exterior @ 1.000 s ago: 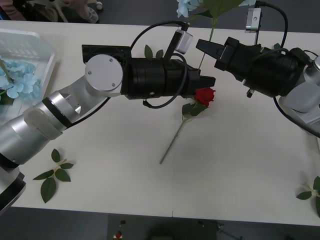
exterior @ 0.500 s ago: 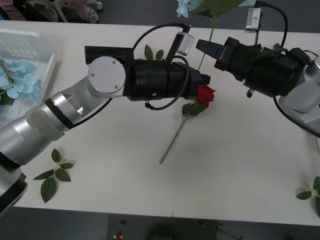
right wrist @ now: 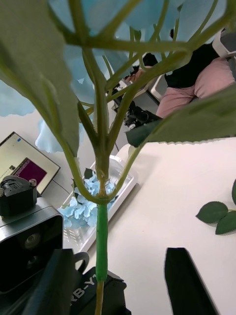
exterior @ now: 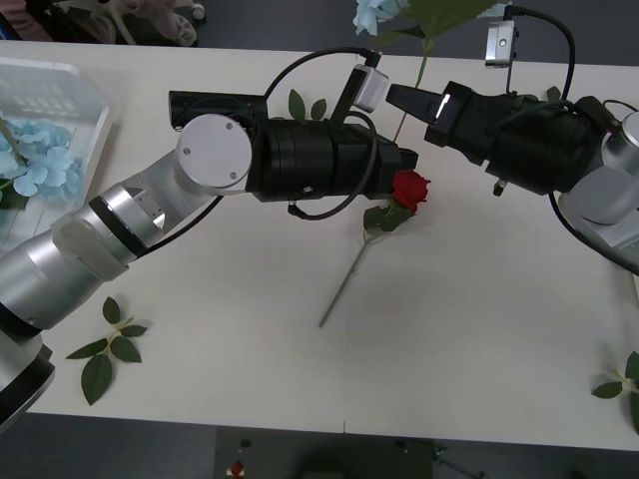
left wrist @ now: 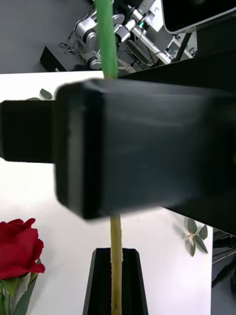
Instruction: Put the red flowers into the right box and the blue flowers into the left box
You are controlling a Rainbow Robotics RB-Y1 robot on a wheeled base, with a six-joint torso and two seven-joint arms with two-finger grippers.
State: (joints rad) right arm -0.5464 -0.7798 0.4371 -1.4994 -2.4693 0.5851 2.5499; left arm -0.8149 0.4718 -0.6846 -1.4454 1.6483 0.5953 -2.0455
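- One table (exterior: 479,329) carries everything. Two arms meet over its upper middle.
- The left pincer (exterior: 407,157) looks closed on the stem of the blue flower (exterior: 371,14), one held stem whose head is at the top edge of the front view.
- The right pincer (exterior: 403,97), just right of it, stands open, with the same stem between its fingers (right wrist: 189,280) but not squeezed.
- The step in hand appears to be passing this stem from right to left. To do it well, the right pincer should back straight off so that neither finger catches a leaf. The left arm should then lift before swinging away, so the stem end does not drag.
- One left box (exterior: 95,95) sits at the upper left. It holds a cluster of blue flowers (exterior: 35,165), too bunched to count.
- One red rose (exterior: 408,189) lies on the table just below the left pincer. The swing should stay above it.
- Three loose leaf sprigs show: lower left (exterior: 110,344), lower right edge (exterior: 624,384) and upper middle (exterior: 305,104).
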